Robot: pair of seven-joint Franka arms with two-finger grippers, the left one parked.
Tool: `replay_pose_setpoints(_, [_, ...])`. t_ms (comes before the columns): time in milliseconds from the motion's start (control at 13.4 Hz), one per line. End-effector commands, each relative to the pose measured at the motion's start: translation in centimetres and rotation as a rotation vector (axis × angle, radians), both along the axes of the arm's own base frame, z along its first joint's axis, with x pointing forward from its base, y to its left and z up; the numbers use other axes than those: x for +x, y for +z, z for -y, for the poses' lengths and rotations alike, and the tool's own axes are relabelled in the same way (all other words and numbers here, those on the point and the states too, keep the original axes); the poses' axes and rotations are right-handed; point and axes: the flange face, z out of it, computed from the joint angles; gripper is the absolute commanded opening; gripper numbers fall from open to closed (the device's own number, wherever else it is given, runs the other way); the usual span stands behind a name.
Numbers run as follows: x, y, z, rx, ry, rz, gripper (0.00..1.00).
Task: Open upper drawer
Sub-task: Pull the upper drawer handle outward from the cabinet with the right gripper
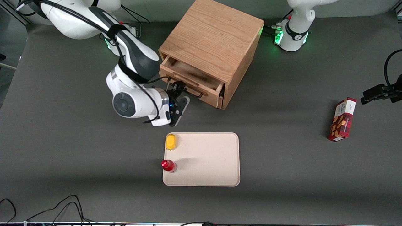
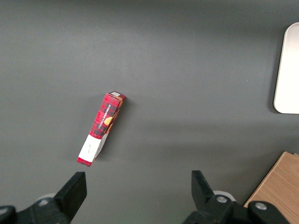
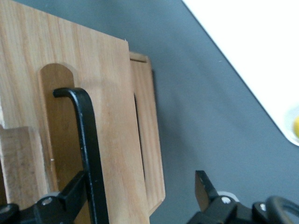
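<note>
We judge the job partly done: the upper drawer [image 1: 191, 82] already stands out from the wooden cabinet [image 1: 213, 40], showing a strip of its bare inside floor, though more of its travel may be left. Our gripper [image 1: 179, 101] sits right at the drawer's front, nearer the front camera than the cabinet. In the right wrist view the fingers [image 3: 70, 196] stand wide apart with one on each side of the black wire handle [image 3: 86, 149], one seeming to touch it and the other well clear, so we hold nothing clamped; we read this as hooking it to draw. The drawer front is light oak with a fine straight grain and a rounded recess routed under the handle, which is a thin matte rod bent at a right angle at its end. Below it shows the lower drawer [image 3: 147, 140], of like wood. Nearer the camera than our gripper lies a smooth cream tray [image 1: 216, 175] with rounded corners.
</note>
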Motion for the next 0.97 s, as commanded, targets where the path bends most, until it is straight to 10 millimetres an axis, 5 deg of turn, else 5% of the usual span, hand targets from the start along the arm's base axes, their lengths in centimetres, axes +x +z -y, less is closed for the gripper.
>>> replay_pose_setpoints(0, [2.1, -0.3, 0.3, -0.002, -0.027, 0.005, 1.0])
replay_pose_setpoints(372, [4.8, -0.7, 1.8, -0.041, -0.006, 0.009, 1.0])
replay_pose_setpoints(894, [8.5, 0.4, 6.6, -0.063, -0.082, 0.045, 1.0])
